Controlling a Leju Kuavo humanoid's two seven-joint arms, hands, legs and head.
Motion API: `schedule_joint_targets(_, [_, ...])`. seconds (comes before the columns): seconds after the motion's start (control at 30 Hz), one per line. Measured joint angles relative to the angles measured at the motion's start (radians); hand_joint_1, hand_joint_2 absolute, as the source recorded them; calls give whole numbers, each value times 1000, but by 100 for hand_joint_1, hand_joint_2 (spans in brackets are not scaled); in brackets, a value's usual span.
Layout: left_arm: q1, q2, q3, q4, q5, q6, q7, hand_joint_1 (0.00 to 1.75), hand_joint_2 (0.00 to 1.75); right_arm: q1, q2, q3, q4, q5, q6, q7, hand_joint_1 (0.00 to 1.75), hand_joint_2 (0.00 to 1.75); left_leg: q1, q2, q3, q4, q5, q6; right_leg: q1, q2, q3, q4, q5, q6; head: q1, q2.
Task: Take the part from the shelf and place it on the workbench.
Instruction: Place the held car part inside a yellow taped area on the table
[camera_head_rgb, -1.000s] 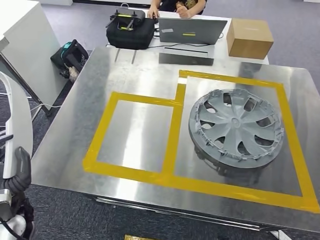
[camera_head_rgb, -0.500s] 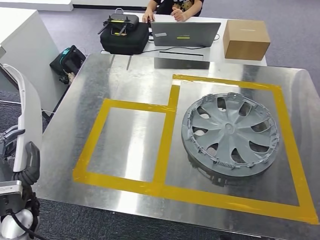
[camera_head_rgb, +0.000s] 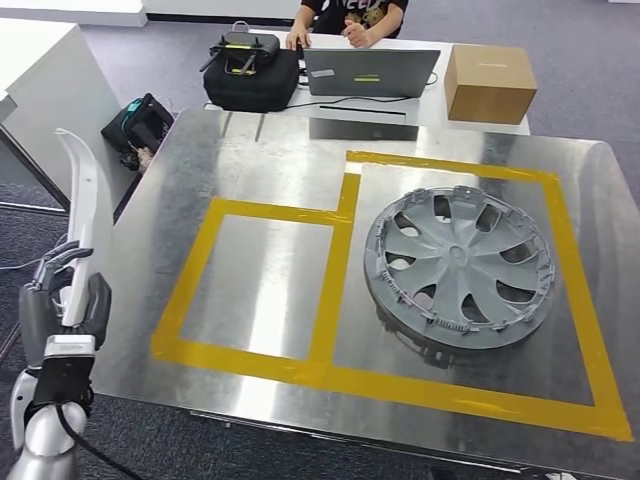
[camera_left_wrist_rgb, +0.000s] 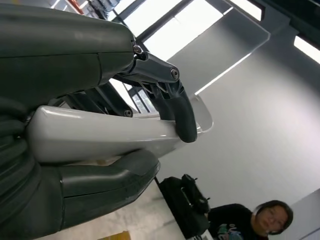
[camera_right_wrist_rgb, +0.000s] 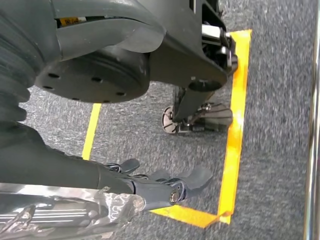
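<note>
My left hand (camera_head_rgb: 64, 305) grips a long, curved white part (camera_head_rgb: 84, 200) and holds it upright just off the left edge of the steel workbench (camera_head_rgb: 264, 270). In the left wrist view the white part (camera_left_wrist_rgb: 105, 135) lies clamped between the thumb (camera_left_wrist_rgb: 105, 182) and the dark fingers (camera_left_wrist_rgb: 181, 110). Yellow tape (camera_head_rgb: 332, 270) marks two rectangles on the bench. A grey wheel cover (camera_head_rgb: 460, 265) lies in the right one, and the left one holds nothing. My right hand (camera_right_wrist_rgb: 151, 185) hangs over the carpet with its fingers stretched out, holding nothing.
Behind the bench, a person (camera_head_rgb: 347, 15) sits at a desk with a laptop (camera_head_rgb: 370, 72), a black case (camera_head_rgb: 253, 68) and a cardboard box (camera_head_rgb: 489, 82). A dark bag (camera_head_rgb: 140, 120) lies on the floor by a white cabinet (camera_head_rgb: 38, 90) at the left.
My left hand has risen and come in toward the bench's left edge, carrying the white part higher into view. The camera has shifted a little; the wheel cover has stayed put.
</note>
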Motion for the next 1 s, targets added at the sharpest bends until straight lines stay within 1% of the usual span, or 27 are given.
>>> schedule_joint_targets(0.13, [-51,11,-30,66,-57,7,29,175,175,0,0,9,0,6,2,2,0,175,0,0,0,1,2,1,-1,1,0,-1,4,1,0,0])
schedule_joint_targets(0.2, [-82,16,-46,105,-96,0,59,175,175,0,0,14,0,14,4,8,0,175,-1,0,-1,1,3,2,-1,0,0,-1,5,1,0,0])
schedule_joint_targets(0.3, [-151,24,-81,195,-171,-21,115,175,175,-4,0,25,0,26,9,17,0,175,-1,-1,-2,1,5,3,-1,-2,-1,-1,6,2,0,0])
schedule_joint_targets(0.4, [-232,25,-128,307,-250,-18,150,175,175,-7,0,36,0,34,16,22,0,175,-1,-1,-3,1,7,3,-1,-2,-2,-1,8,2,0,0])
schedule_joint_targets(0.47, [-286,16,-160,389,-287,5,158,175,175,-8,0,42,0,37,19,29,0,175,-1,-1,-4,1,8,3,-1,-1,-2,-1,9,2,0,0])
schedule_joint_targets(0.6, [-376,-7,-220,549,-374,94,169,175,175,-10,0,52,0,43,22,38,0,175,-1,-1,-4,2,8,3,-1,-1,-2,-1,10,2,0,0])
schedule_joint_targets(0.7, [-413,-18,-252,636,-402,133,171,175,175,-10,0,59,0,47,23,42,0,175,-1,-1,-4,2,8,3,-1,0,-3,-1,10,2,0,0])
schedule_joint_targets(0.83, [-438,-29,-274,712,-424,158,171,175,175,-10,0,65,0,51,25,47,0,175,-1,-1,-4,2,8,3,-1,0,-3,-1,10,2,0,0])
schedule_joint_targets(0.93, [-459,-38,-288,780,-432,154,160,175,175,-12,0,69,0,56,27,49,0,175,-1,-1,-5,2,8,3,-1,0,-4,-1,10,2,0,0])
schedule_joint_targets(1.0, [-477,-47,-297,839,-419,126,143,175,175,-15,0,73,0,59,30,50,0,175,-1,-1,-5,2,8,3,-1,0,-4,-1,10,2,0,0])
